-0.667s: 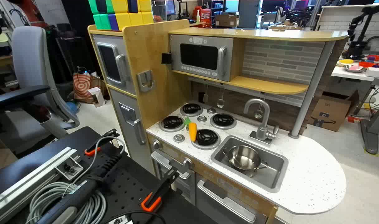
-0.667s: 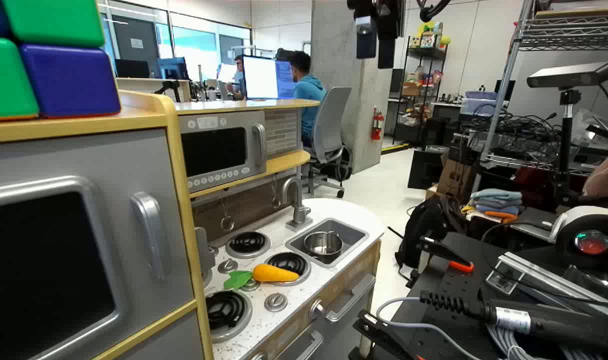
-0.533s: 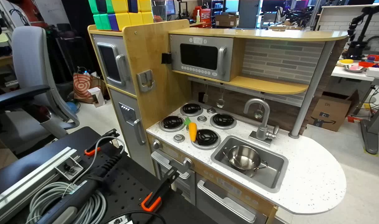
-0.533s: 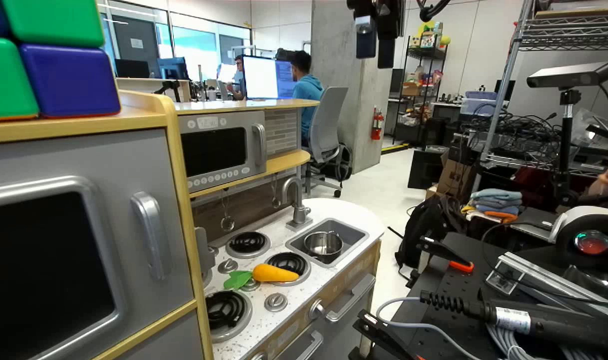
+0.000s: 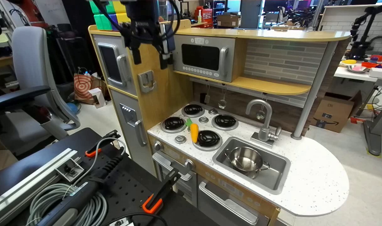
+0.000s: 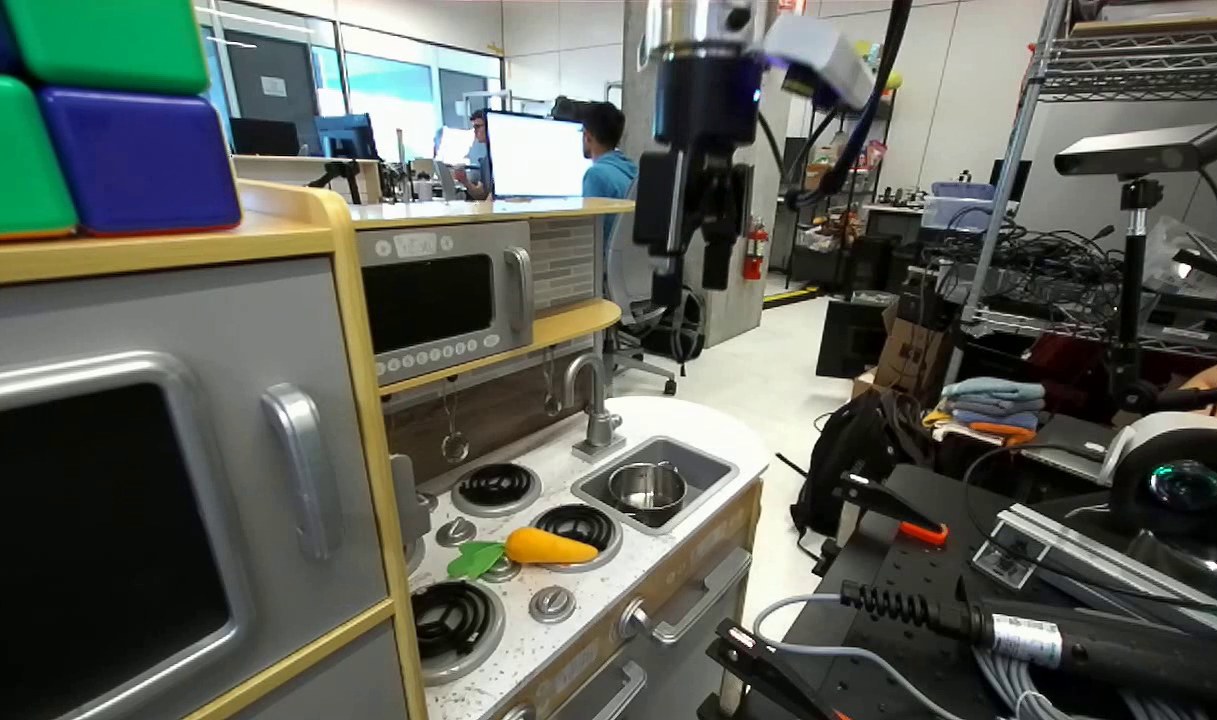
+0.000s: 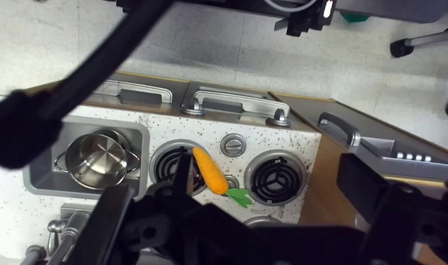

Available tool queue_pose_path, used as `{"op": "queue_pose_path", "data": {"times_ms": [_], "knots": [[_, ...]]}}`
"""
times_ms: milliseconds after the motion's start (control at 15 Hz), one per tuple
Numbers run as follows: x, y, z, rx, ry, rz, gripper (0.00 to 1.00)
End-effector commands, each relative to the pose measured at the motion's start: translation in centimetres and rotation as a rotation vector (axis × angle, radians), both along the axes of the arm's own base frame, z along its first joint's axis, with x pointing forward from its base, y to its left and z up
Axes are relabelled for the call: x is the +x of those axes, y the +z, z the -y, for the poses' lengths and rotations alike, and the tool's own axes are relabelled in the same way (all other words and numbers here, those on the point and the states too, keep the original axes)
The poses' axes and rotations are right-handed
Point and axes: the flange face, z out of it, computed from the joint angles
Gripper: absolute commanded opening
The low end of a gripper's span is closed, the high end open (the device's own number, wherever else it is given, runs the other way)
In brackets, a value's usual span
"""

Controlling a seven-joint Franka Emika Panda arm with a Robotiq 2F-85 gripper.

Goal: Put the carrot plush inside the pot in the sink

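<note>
The carrot (image 5: 194, 132) lies partly over the burner (image 5: 209, 139) nearest the sink (image 5: 273, 181), its leaves (image 6: 476, 560) pointing away from that sink. The pot (image 5: 246, 158) sits inside the sink. Well above sink level hangs the gripper (image 5: 149, 60), its fingers (image 7: 362, 189) spread wide apart, clear of the carrot.

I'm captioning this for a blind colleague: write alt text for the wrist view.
A green-topped orange carrot lies partly over a black burner, seen from above. At picture left, an empty silver pot sits in a grey sink. The gripper looms dark in the foreground, wide open and holding nothing.
</note>
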Motion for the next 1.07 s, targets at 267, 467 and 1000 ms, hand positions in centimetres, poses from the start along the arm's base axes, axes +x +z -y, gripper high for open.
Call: {"op": "queue_pose_path", "data": {"times_ms": [267, 467, 1000], "knots": [[3.5, -6.5, 0.9, 0.015, 0.006, 0.135, 1.0], [4.4, -7.3, 1.1, 0.015, 0.002, 0.134, 1.0], [6.7, -6.9, 3.6, -0.043, 0.419, -0.087, 1.0]]}}
